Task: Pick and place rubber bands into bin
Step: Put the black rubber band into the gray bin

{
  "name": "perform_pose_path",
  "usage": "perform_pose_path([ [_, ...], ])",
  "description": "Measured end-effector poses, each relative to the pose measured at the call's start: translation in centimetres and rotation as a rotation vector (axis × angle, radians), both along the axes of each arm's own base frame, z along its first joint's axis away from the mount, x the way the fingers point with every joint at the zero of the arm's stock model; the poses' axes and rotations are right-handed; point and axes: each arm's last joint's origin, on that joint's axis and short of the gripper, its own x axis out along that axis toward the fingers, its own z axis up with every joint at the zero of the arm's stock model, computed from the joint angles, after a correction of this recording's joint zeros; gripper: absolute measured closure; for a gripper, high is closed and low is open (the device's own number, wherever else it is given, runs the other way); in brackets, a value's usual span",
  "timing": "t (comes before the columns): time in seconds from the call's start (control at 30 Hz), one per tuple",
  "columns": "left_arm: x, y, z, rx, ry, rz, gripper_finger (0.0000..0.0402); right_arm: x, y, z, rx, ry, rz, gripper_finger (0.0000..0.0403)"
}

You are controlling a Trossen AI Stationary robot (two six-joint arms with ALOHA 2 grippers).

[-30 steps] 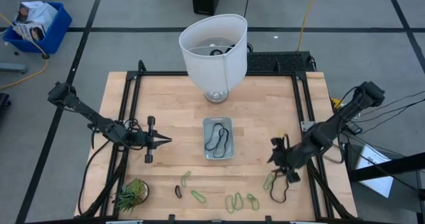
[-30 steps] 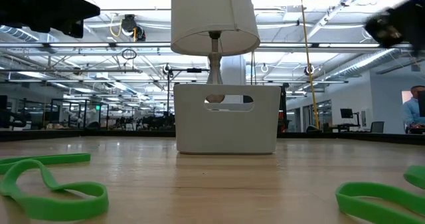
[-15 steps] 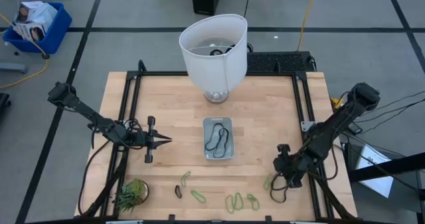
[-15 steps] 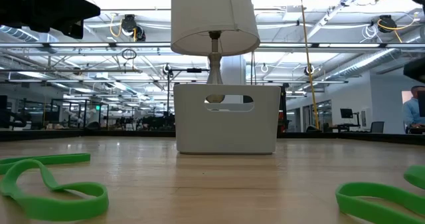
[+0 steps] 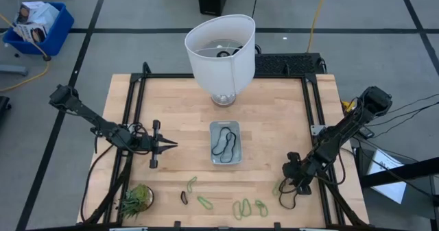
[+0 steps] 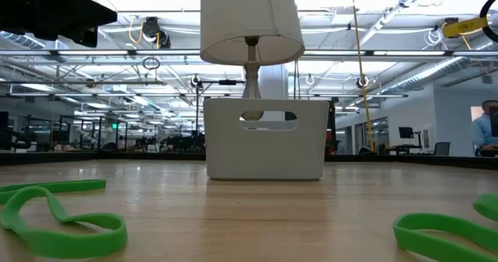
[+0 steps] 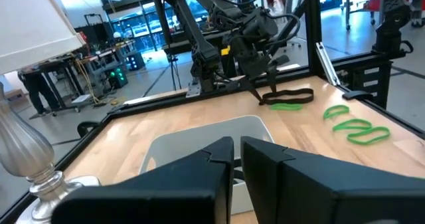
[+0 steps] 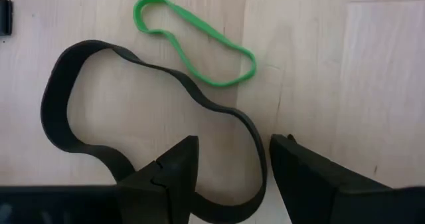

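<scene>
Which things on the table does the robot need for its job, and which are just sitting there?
Needed:
- rubber bands: green ones, long dark one
- bin, dark bands already inside
- right end effector, open over the dark band

Just there:
- lamp
- spiky plant
- blue crate, off the table

Two slim dark arms, matte black, jointed segments narrowing toward wrist. Left arm (image 5: 96, 125): black cables looping loose beside forearm, gripper (image 5: 167, 144) with short crossbar behind thin pointed fingers. Right arm (image 5: 346, 127): blocky rounded far joint, black cable slack beside near end, boxy dark gripper (image 5: 293, 176). Wrist views: fingers (image 7: 199, 177) flat, angular, matte black plates with stepped notch at inner edge; right fingers (image 8: 174, 171) same shape.
</scene>
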Motion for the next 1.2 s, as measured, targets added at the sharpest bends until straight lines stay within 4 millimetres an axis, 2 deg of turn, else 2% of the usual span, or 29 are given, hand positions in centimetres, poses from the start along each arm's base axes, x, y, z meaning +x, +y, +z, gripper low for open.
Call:
perform_pose_path([
  [0.1, 0.0, 0.0, 0.0, -0.001, 0.001, 0.000, 0.0364, -0.2, -0.2, -0.5, -0.014, 0.008, 0.003, 0.0236],
  [0.2, 0.0, 0.0, 0.0, -0.001, 0.001, 0.000, 0.0364, -0.4, -0.5, -0.8, -0.034, 0.012, -0.001, 0.0266],
  [0.43, 0.0, 0.0, 0.0, -0.001, 0.000, 0.000, 0.0364, -0.8, -1.1, -1.4, -0.066, 0.020, -0.048, 0.0383],
  [0.6, 0.0, 0.0, 0.0, -0.001, 0.000, 0.000, 0.0364, -0.5, -0.9, -0.9, -0.038, -0.034, -0.059, 0.0398],
  [0.77, 0.0, 0.0, 0.0, -0.001, 0.000, 0.000, 0.0364, -0.1, -0.7, 1.4, -0.060, -0.117, -0.004, 0.0400],
  [1.07, 0.0, 0.1, -0.1, 0.005, 0.006, 0.030, 0.0364, 0.6, -1.1, 9.5, -0.290, -0.232, 0.036, 0.0401],
  [1.2, 0.0, 0.1, -0.2, 0.011, 0.015, 0.036, 0.0364, 0.1, -2.1, 11.5, -0.385, -0.326, 0.065, 0.0402],
])
